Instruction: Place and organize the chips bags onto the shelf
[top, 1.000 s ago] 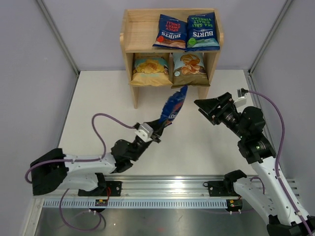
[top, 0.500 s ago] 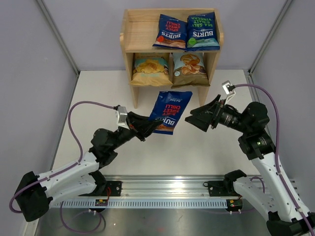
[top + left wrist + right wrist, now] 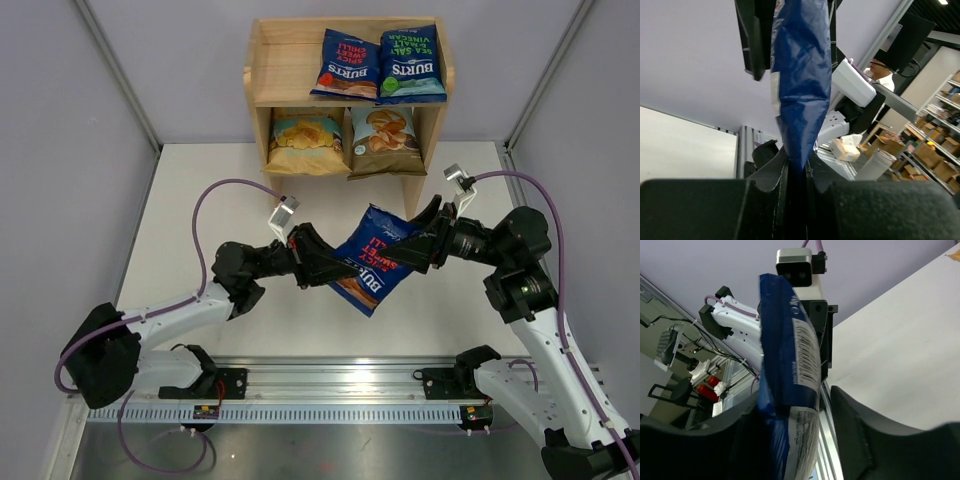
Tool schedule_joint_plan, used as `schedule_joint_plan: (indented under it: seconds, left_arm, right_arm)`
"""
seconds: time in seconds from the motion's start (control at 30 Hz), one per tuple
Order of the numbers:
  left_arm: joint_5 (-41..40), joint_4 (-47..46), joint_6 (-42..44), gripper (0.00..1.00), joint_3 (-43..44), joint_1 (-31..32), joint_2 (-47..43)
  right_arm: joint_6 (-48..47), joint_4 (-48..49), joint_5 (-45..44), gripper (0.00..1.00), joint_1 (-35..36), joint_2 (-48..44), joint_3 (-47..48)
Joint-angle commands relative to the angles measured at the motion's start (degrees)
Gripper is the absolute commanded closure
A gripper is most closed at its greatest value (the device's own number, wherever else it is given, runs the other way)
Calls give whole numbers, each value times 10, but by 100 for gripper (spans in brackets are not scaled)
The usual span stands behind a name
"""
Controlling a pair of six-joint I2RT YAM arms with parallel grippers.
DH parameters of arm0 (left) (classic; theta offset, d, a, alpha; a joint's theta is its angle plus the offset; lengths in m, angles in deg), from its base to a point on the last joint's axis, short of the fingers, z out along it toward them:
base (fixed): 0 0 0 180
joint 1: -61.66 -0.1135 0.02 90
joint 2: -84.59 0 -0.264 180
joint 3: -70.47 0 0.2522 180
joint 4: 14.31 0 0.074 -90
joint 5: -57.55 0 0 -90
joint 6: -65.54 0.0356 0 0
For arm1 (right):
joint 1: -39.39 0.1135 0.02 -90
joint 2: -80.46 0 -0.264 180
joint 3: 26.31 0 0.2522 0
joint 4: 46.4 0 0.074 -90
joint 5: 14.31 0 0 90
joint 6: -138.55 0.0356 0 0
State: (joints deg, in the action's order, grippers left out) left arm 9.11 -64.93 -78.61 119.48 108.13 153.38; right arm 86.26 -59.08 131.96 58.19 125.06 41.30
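Here, the left pincer pinches one edge of a dark-blue Burts bag, holding it in the air above the table, in front of the shelf. The right pincer is spread, with a finger on each side of the bag's opposite edge. Four other bags sit on the shelf, two per tier.

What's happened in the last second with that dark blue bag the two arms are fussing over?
The left gripper, clamped on the dark-blue glossy Burts chips bag, carried it away from the light wooden shelf and to the right. The right gripper swung in, and its open jaws now straddle the bag's opposite edge. The four other bags on the shelf have not moved.
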Motion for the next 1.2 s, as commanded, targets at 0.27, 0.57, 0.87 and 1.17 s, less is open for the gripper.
schedule_joint_plan:
  seconds: [0.27, 0.57, 0.87, 1.17]
  left_arm:
    - [24, -87, -47, 48, 15, -26, 0]
    - [-51, -103, -10, 1, -37, -25, -30]
    - [-147, -268, 5, 1, -97, -9, -32]
    - [-271, -310, 100, 1, -86, 78, -29]
  right_arm:
    - [4, 1, -13, 71, 2, -13, 26]
    - [92, 102, -100, 87, 2, -41, 9]
    - [242, 260, -116, 87, 2, -14, -2]
    - [301, 315, -154, 88, 4, -3, -40]
